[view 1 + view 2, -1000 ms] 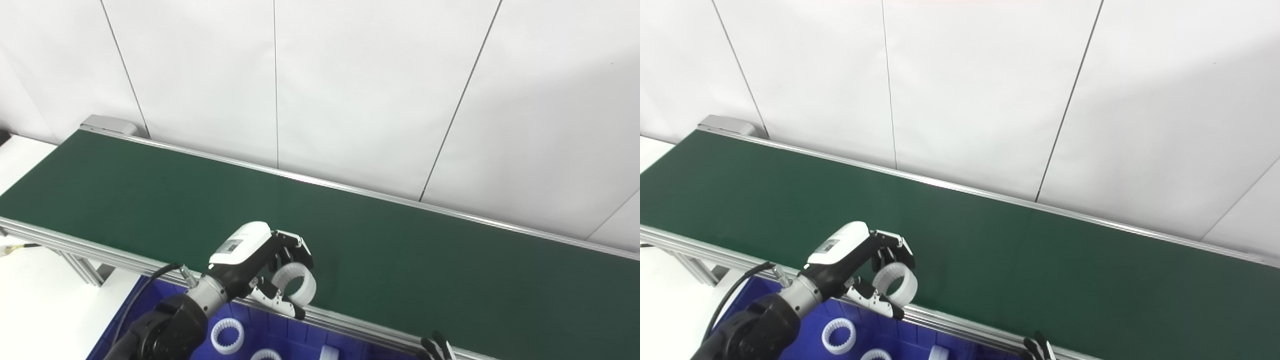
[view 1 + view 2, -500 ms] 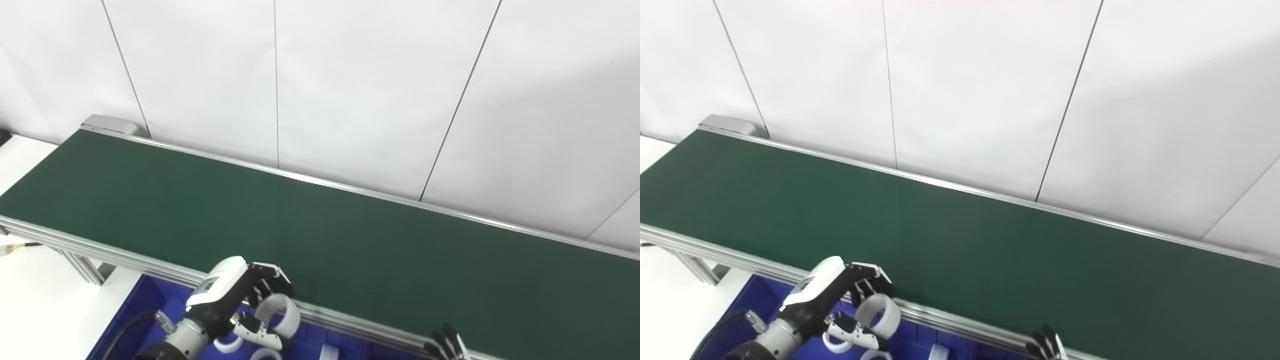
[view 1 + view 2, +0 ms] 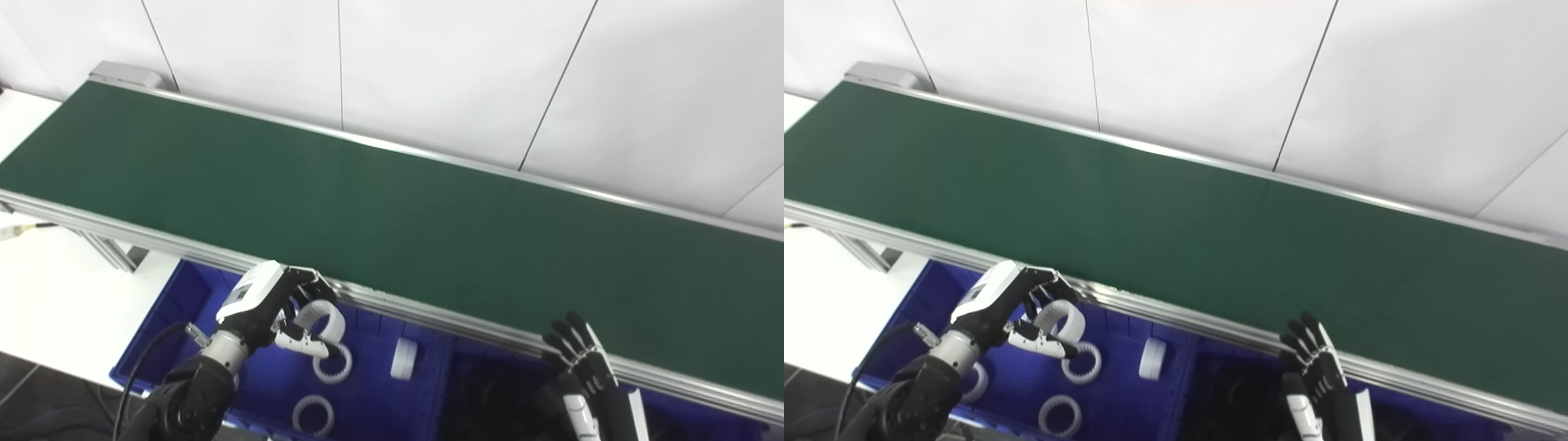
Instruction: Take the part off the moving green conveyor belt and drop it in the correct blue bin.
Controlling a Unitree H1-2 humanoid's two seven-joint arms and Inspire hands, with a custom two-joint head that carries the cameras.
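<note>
Holding the white ring [image 3: 321, 313] between clamped fingers [image 3: 309, 283], the left hand [image 3: 269, 303] hangs directly over the left blue bin [image 3: 184, 294], above other rings [image 3: 334, 366]. The right hand [image 3: 579, 355] waits well right, fingers spread, holding nothing.

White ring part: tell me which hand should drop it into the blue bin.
Left. The left hand already holds the white ring part over the blue bin. The right hand is empty, farther right.
</note>
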